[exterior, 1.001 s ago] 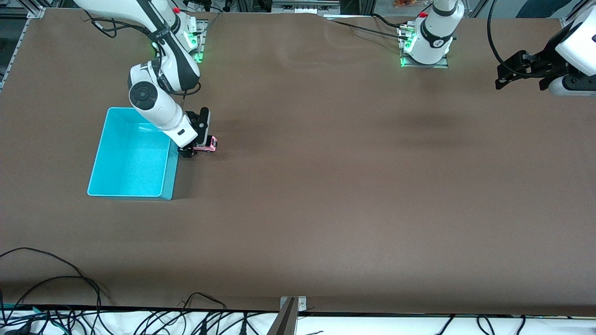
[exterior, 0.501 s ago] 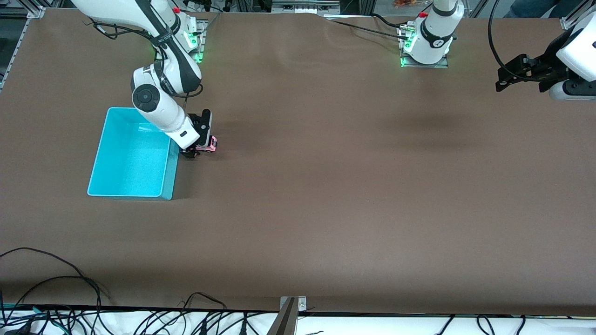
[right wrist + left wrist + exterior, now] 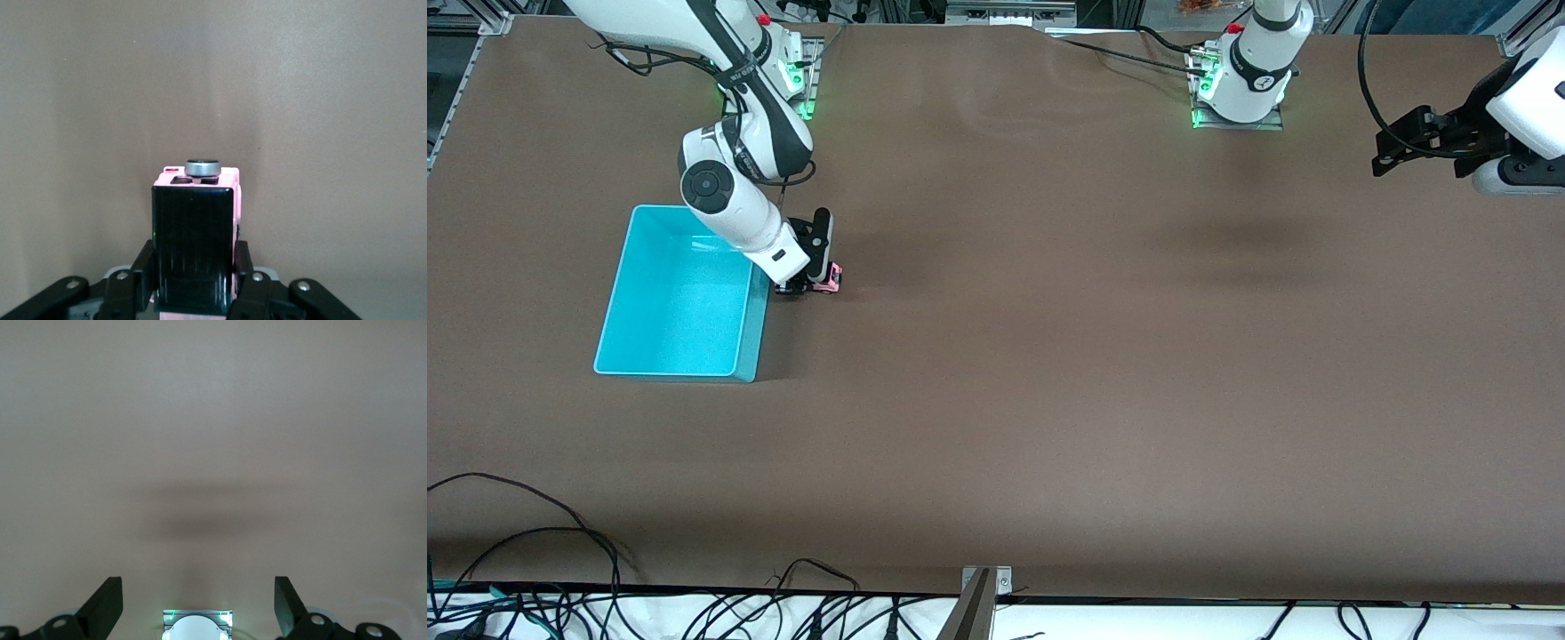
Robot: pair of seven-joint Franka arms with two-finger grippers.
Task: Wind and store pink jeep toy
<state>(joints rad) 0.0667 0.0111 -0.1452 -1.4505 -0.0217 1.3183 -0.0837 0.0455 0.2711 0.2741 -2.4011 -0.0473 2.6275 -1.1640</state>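
A pink toy car (image 3: 200, 200) with a glossy black roof and a grey spare wheel sits beside a cyan bin (image 3: 680, 298) on a plain brown table (image 3: 1094, 356).

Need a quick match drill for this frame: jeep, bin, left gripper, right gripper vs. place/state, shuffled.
Things:
1. jeep
2. bin
3. left gripper
4. right gripper

States:
A. open, waiting in the air over the left arm's end of the table
B. cyan, empty, on the table
C. shut on the toy beside the bin
D. pink with black roof, clamped between fingers

Pairs: 1-D, 2-B, 3-A, 4-C
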